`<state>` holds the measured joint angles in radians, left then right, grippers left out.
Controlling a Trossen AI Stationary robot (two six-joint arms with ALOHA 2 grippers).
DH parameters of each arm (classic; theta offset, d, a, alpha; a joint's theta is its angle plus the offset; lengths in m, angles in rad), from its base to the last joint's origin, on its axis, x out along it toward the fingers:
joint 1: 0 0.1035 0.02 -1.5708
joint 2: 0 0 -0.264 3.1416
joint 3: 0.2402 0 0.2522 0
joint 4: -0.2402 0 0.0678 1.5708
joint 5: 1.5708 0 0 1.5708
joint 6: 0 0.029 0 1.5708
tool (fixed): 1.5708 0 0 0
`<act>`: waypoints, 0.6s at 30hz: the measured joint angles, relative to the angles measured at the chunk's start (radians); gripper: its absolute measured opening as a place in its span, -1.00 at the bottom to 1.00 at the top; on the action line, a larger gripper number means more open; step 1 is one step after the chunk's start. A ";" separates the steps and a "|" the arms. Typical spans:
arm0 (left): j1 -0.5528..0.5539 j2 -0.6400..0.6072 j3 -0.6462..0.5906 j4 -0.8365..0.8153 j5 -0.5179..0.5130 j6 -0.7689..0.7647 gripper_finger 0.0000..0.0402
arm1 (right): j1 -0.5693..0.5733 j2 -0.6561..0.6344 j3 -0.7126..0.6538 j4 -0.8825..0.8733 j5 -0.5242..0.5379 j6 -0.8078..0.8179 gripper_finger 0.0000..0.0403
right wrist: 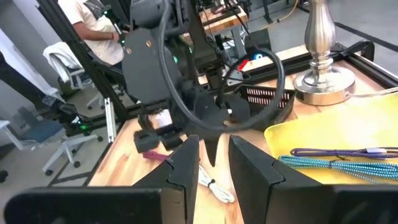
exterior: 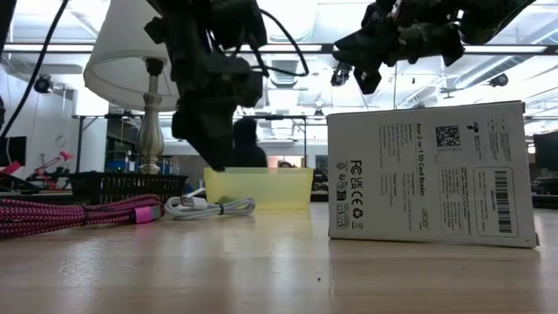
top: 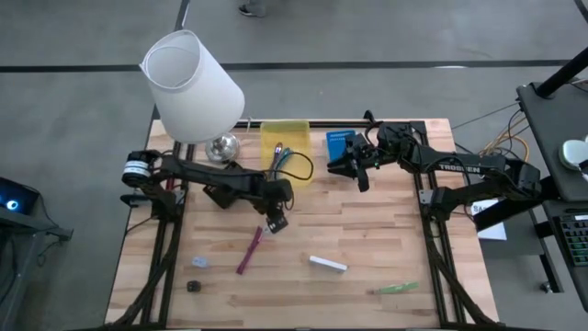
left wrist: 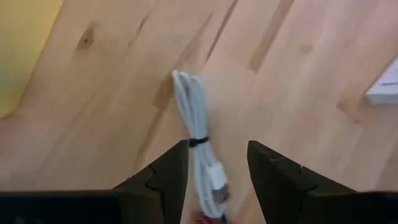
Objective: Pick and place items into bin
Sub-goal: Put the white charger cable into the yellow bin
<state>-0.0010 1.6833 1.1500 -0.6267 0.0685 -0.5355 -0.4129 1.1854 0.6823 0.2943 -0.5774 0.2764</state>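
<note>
My left gripper point(left wrist: 216, 171) is open and hovers just above the table, pointing down, with one finger on either side of a coiled white cable point(left wrist: 198, 140) without touching it. The cable point(exterior: 209, 207) lies flat on the wood in front of the yellow bin point(top: 285, 147). The bin point(right wrist: 336, 146) holds purple and teal cords. My right gripper point(top: 354, 167) is open and raised beside the bin, to its right. A maroon braided cable point(top: 250, 250), a white bar-shaped box point(top: 328, 264), a green strip point(top: 397, 288), a grey bit point(top: 200, 263) and a black bit point(top: 194, 286) lie on the near half.
A lamp with a white shade point(top: 193, 85) and a silver base point(top: 221, 147) stands left of the bin. A blue box point(top: 339, 143) lies right of the bin, under my right arm. A dark mesh tray point(exterior: 126, 185) sits near the lamp. People are in the room beyond the table.
</note>
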 joint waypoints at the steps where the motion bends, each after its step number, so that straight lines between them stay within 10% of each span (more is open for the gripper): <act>1: 0.000 0.010 0.000 0.012 0.000 -0.003 -0.26 | 0.000 0.000 0.000 0.000 0.000 0.000 -0.62; 18: 0.001 0.183 0.004 0.101 -0.084 -0.008 -0.26 | 0.000 0.000 0.000 -0.008 0.000 0.001 -0.62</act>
<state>-0.0002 1.8665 1.1538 -0.5256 -0.0154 -0.5434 -0.4126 1.1854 0.6823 0.2867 -0.5770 0.2777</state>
